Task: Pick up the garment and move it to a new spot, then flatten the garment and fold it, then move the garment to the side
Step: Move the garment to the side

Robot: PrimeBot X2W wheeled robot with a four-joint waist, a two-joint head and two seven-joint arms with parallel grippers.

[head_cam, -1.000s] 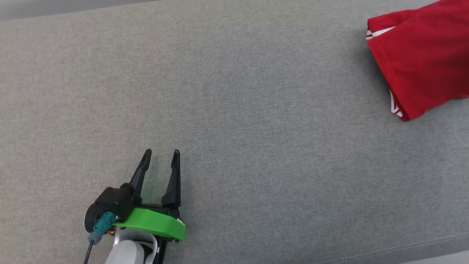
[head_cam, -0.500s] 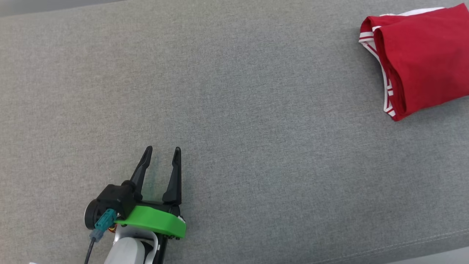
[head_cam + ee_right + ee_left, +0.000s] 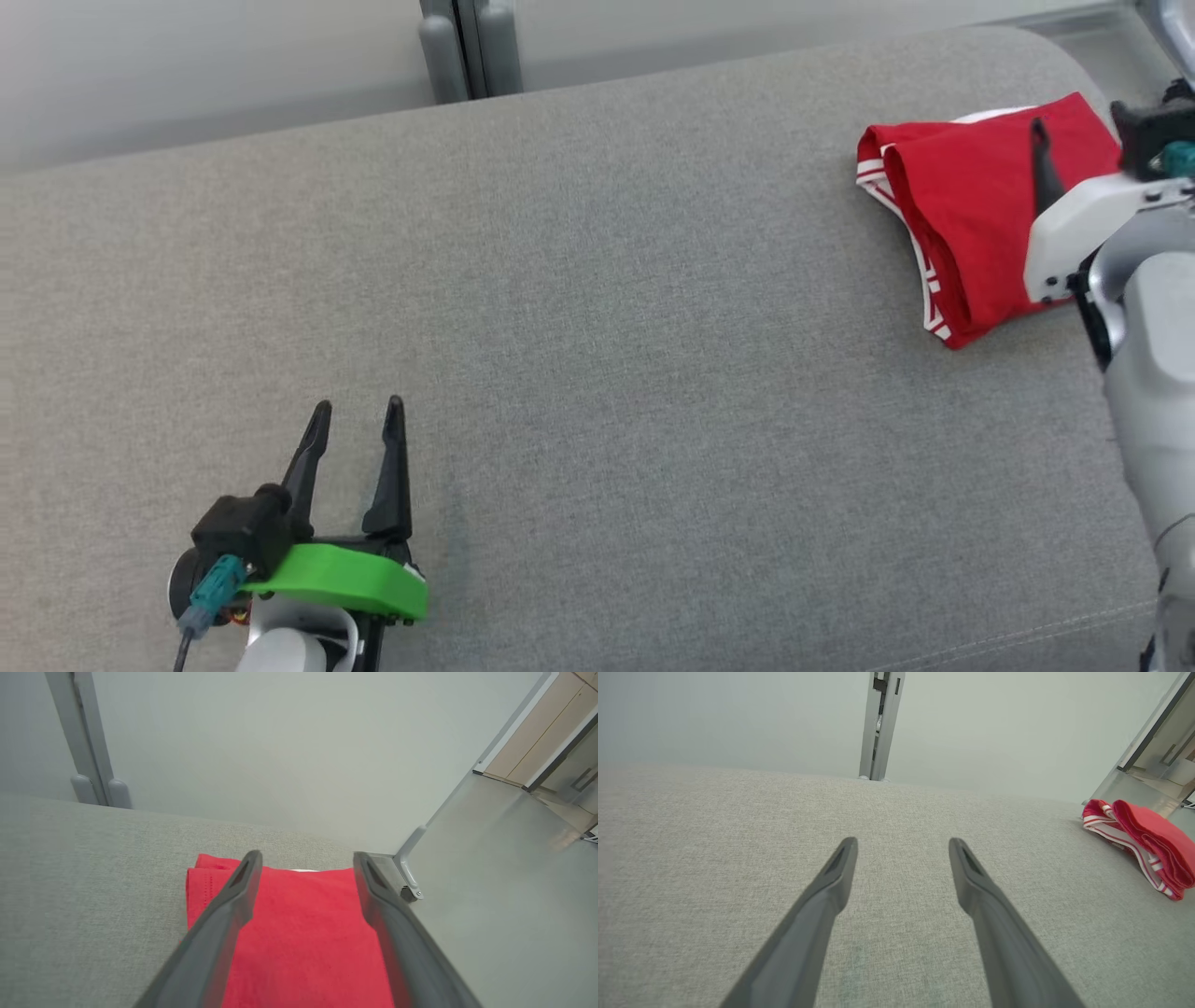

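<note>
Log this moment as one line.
garment: red, folded, right end of grey cushion | left gripper: open, empty, over bare cushion | right gripper: open, over garment, not gripping | stage: move-aside looks done

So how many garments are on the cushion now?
1: a folded red garment at the grey cushion's far right end, under the open right pincer. That arm hides some cushion.

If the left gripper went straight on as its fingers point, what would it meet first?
Probably only the grey cushion; the left gripper points well clear of the red garment.
</note>
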